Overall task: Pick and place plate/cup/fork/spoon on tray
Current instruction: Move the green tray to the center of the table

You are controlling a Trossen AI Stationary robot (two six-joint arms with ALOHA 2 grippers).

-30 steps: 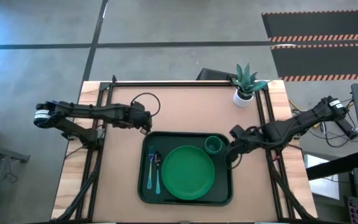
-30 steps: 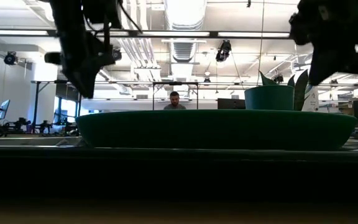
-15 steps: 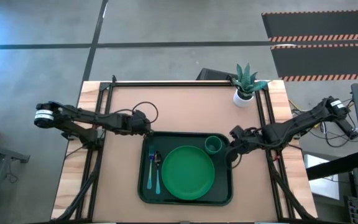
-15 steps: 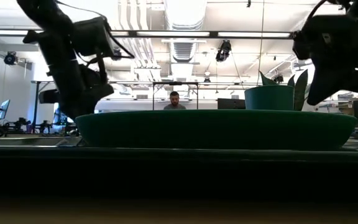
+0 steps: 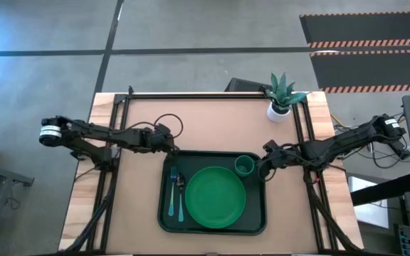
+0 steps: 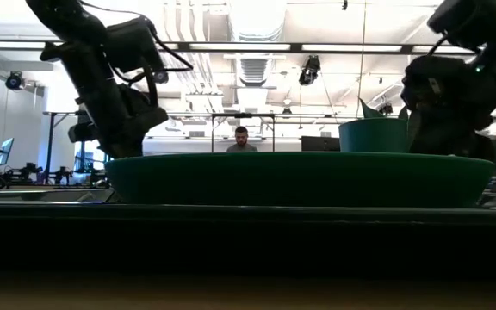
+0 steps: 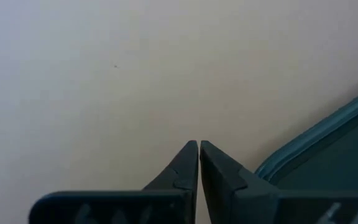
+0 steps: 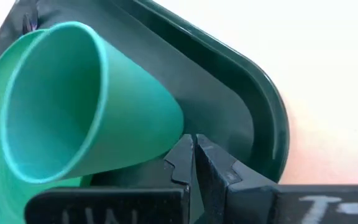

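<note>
One tray (image 5: 214, 225) is seen at lower centre of the desk (image 5: 212, 124) in the high view, and in it are counted one plate (image 5: 215, 197) at the middle, one cup (image 5: 244, 166) at its upper right corner, and one fork (image 5: 171, 192) beside one spoon (image 5: 180, 194) along its left side. One potted plant (image 5: 281, 94) is seen at the desk's upper right. The left gripper (image 7: 199, 145) is held over bare desk just off the tray's upper left corner with jaws pressed together on nothing, and the right gripper (image 8: 194, 142) is held at the tray's upper right corner just beside the cup, jaws likewise pressed together and empty.
</note>
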